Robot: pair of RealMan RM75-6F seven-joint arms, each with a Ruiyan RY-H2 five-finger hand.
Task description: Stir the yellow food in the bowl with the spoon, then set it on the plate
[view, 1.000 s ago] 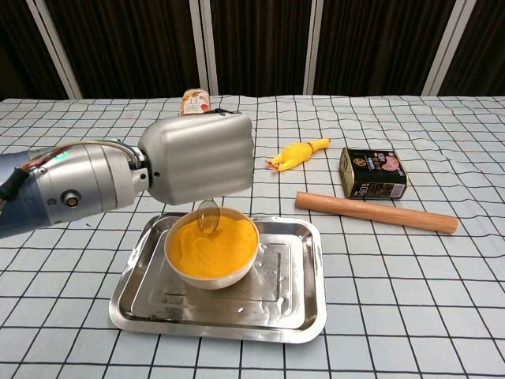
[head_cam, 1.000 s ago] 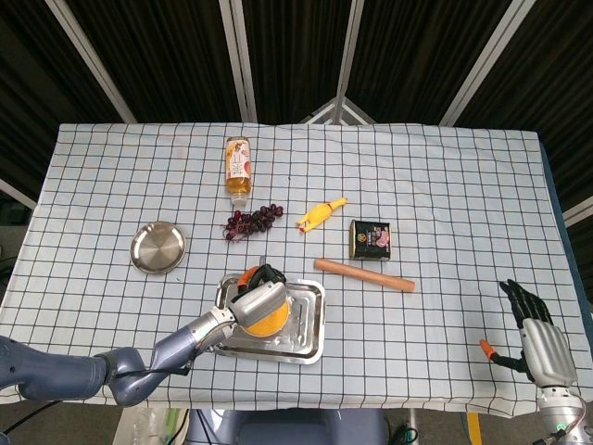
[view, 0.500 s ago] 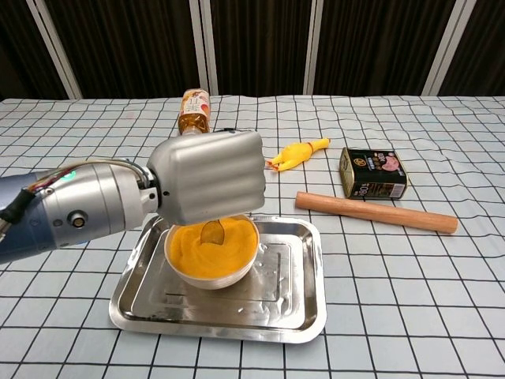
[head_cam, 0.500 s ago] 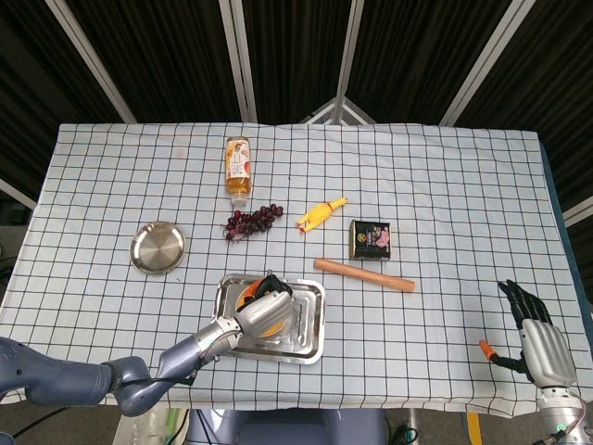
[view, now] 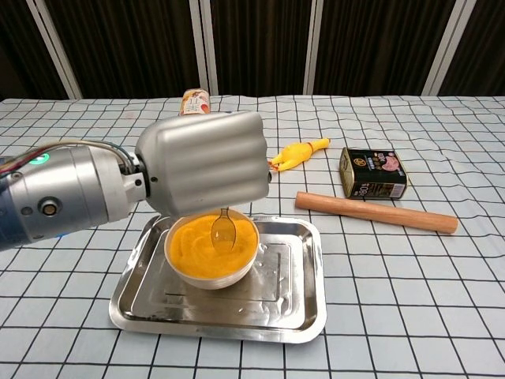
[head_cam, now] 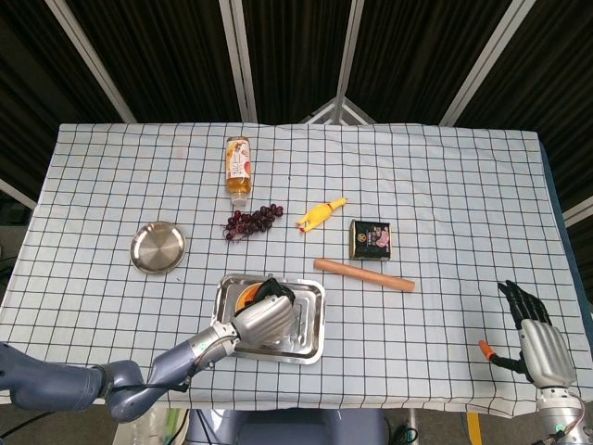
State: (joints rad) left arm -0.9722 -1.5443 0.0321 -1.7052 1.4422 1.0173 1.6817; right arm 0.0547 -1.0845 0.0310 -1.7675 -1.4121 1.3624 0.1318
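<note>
The left hand (view: 201,162) is closed into a fist around the handle of the small transparent plastic spoon (view: 223,229), which hangs almost straight down from the fist so that its bowl reaches the yellow food (view: 211,241). The upright hold looks chosen for stirring: the tip can sweep the food while the bulky hand stays above the rim. Whether the tip is dipped in or only touching the top cannot be told.

The white bowl of yellow food (view: 211,268) sits just left of the middle of the rectangular steel tray (view: 292,308), which probably serves to catch spills. In the head view the tray (head_cam: 310,324) lies near the surface's front edge, with the hand (head_cam: 264,318) covering most of the bowl.

The round steel plate (head_cam: 157,248), where the spoon is to end up, lies at about 10 o'clock from the tray, well apart from it and bare. So the stirring appears to be under way and the placing not yet done.

The right hand (head_cam: 536,329) rests at the surface's front right corner, fingers apart and holding nothing, clear of the work.

Around the tray, from 12 to 2 o'clock, lie a white-capped bottle (head_cam: 239,169), a bunch of dark grapes (head_cam: 250,222), a yellow rubber chicken (head_cam: 320,216), a black tin (head_cam: 370,239) and a wooden rolling pin (head_cam: 363,275), none of them in the path to the plate.
</note>
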